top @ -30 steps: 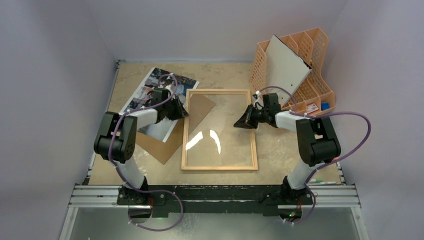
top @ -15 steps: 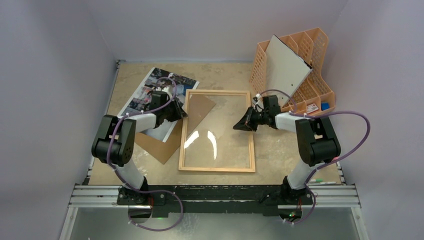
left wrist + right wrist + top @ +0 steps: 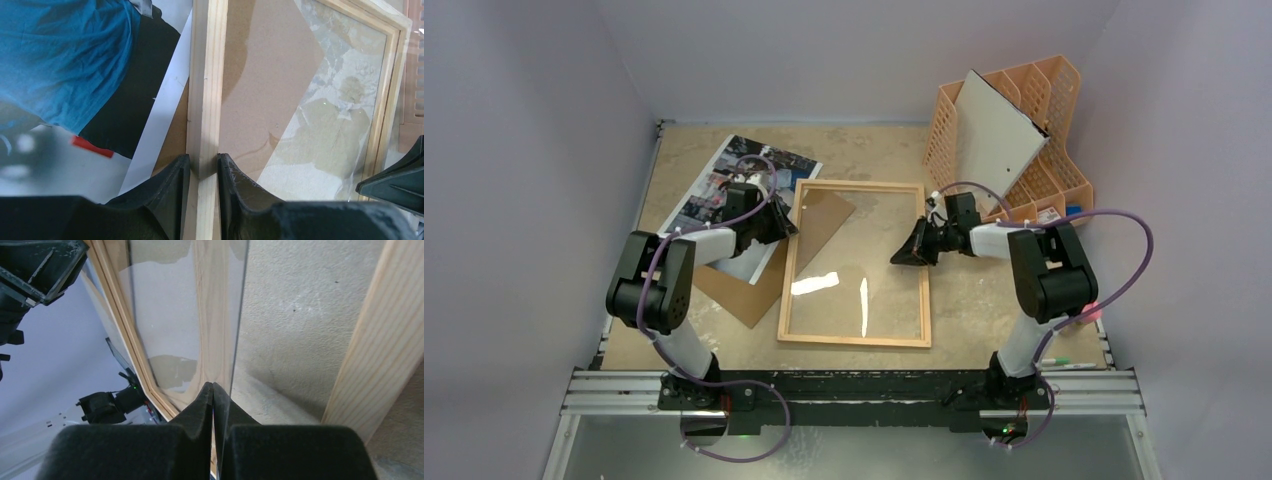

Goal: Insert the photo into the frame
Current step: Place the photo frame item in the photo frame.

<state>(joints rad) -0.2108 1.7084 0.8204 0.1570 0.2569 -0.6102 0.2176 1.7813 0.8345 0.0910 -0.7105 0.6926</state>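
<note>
The light wood frame lies mid-table with its glass pane. My left gripper is shut on the frame's left rail; its fingers press both sides of the wood. My right gripper reaches inside the right rail and is shut on the edge of the glass pane, which stands tilted up off the table on that side. The photo, with a blue-shirted figure, lies face up at the back left, partly under my left arm.
The brown hardboard panel lies under the photo and the frame's left part, also showing through the glass. An orange lattice organizer at the back right holds a leaning white board. A pen lies near the right base.
The frame has slid a little to the left and turned slightly, with my left gripper still on it and the right one on the pane's edge. The light reflections on the glass have shifted as the pane tilted.
</note>
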